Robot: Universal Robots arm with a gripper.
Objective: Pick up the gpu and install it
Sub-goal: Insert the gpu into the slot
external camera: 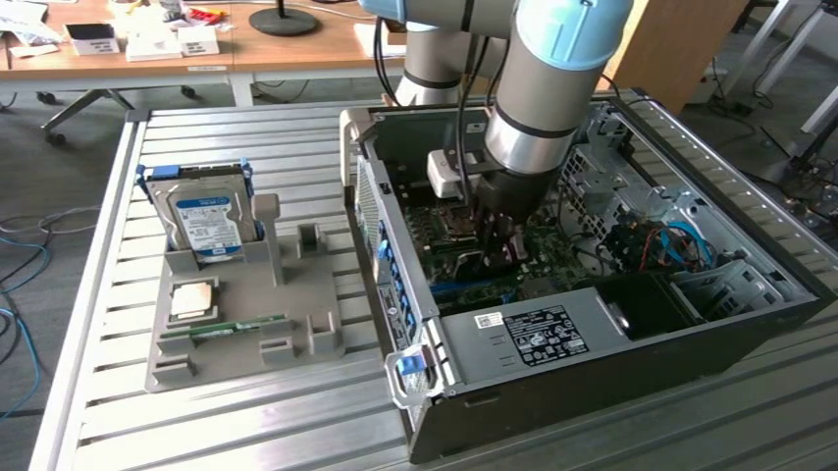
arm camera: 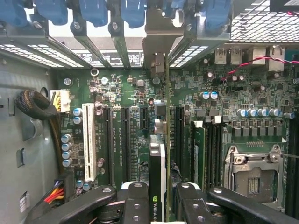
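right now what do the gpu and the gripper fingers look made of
gpu: thin green circuit board seen edge-on, likely fibreglass laminate, with a bare dull silver metal bracket at its far end. Gripper fingers: matte black, probably plastic or coated metal, with round screw holes.

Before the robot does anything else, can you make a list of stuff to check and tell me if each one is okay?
1. Claw gripping the gpu: ok, card sits edge-on between the fingers.
2. Card inside the computer case: ok, arm reaches down over the motherboard.
3. Card lined up with the long slots: ok, it runs parallel to them.
4. Card seated in a slot: cannot tell.
5. Bracket end meeting the rear opening: cannot tell.
6. Hard drive out of the way: ok, standing in the grey holder outside.
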